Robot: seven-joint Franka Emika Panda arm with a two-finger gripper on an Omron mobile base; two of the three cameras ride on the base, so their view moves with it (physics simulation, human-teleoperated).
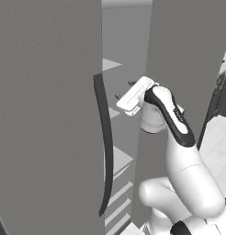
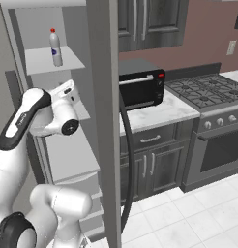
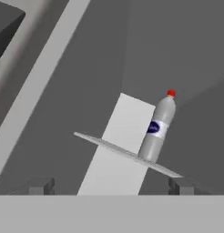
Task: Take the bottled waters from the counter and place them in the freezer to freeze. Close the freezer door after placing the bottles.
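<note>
Claw (image 3: 111,185) spread wide and holding nothing, its fingertips (image 3: 41,185) set well apart, just inside the open freezer (image 2: 67,145). Closest on either side stand the two grey doors: the left door (image 1: 46,114) with its long dark handle (image 1: 104,147), and the right door (image 2: 105,121) edge-on, walling the claw off from the rest of the kitchen. Ahead of the claw and higher, the red-capped bottle (image 3: 157,128) stands upright on a white shelf (image 2: 43,60), apart from the fingers. Farther off, past the right door, a black toaster oven (image 2: 140,83) sits on the marble counter (image 2: 159,114), a gas stove (image 2: 208,92) beyond it.
</note>
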